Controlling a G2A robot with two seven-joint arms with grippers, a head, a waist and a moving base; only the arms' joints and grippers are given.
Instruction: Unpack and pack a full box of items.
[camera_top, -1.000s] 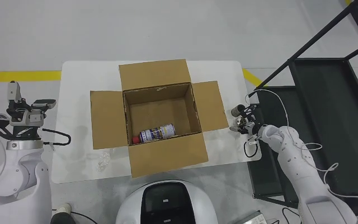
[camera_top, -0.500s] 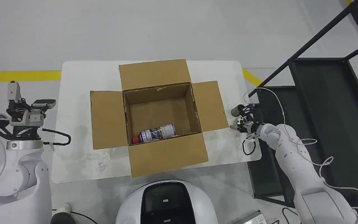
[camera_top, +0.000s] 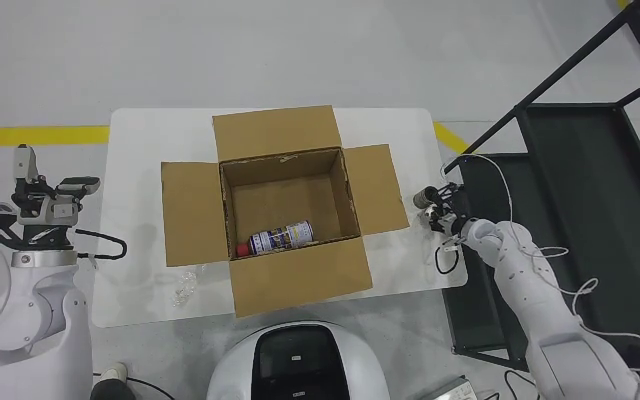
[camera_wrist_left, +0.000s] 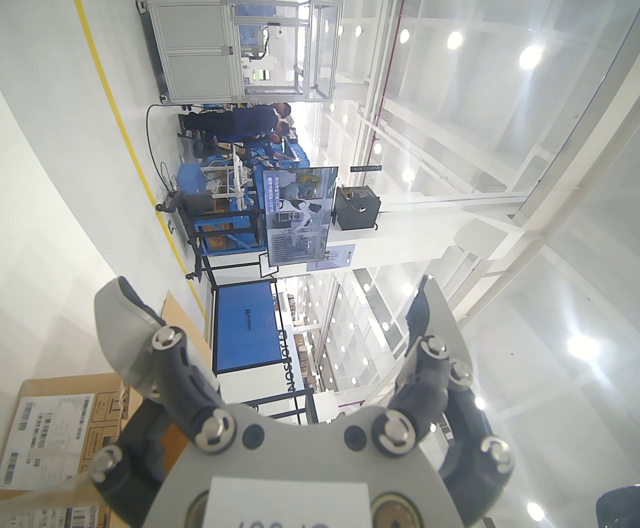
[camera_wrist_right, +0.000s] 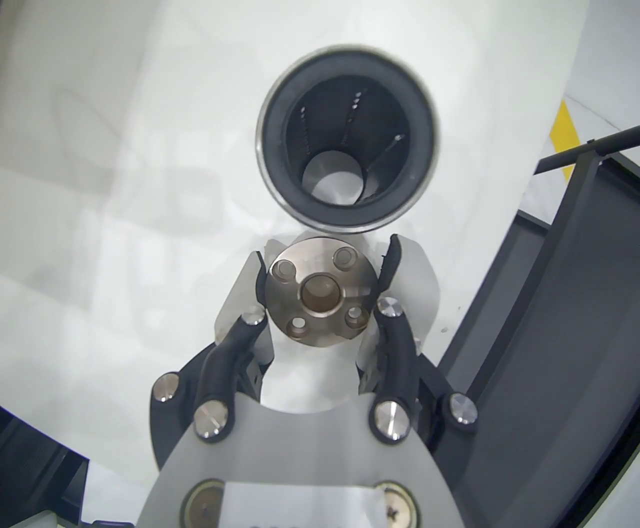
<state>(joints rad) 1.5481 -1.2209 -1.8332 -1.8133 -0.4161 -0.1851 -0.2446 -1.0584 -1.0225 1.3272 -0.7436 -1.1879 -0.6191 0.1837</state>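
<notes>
At the middle of the white table (camera_top: 140, 150): brown cardboard box (camera_top: 290, 130), open, four flaps folded outward. Inside it, against the wall nearest the robot, a white-and-blue spray can with a red end (camera_top: 281, 238) lies on its side.

Beyond the box's right flap, near the table edge: right gripper (camera_wrist_right: 324, 257). Its fingers (camera_wrist_right: 387, 265) are set narrow and pressed to both sides of a round silver metal disc (camera_wrist_right: 320, 295) with a centre bore and small holes around it. Just past the disc, away from the gripper, a silver metal tube with a black lining (camera_wrist_right: 345, 125) stands upright on the table, open end up. Cannot tell whether tube and disc touch.

Farther right of the box, off the table: dark metal rack (camera_top: 560, 150).

Just off the box's left flap, on the robot's side: small clear plastic piece (camera_top: 183, 288) on the table.

Well to the left of the box, past the table edge: left gripper (camera_wrist_left: 272, 300), pointing up, fingers spread wide, nothing between them.
</notes>
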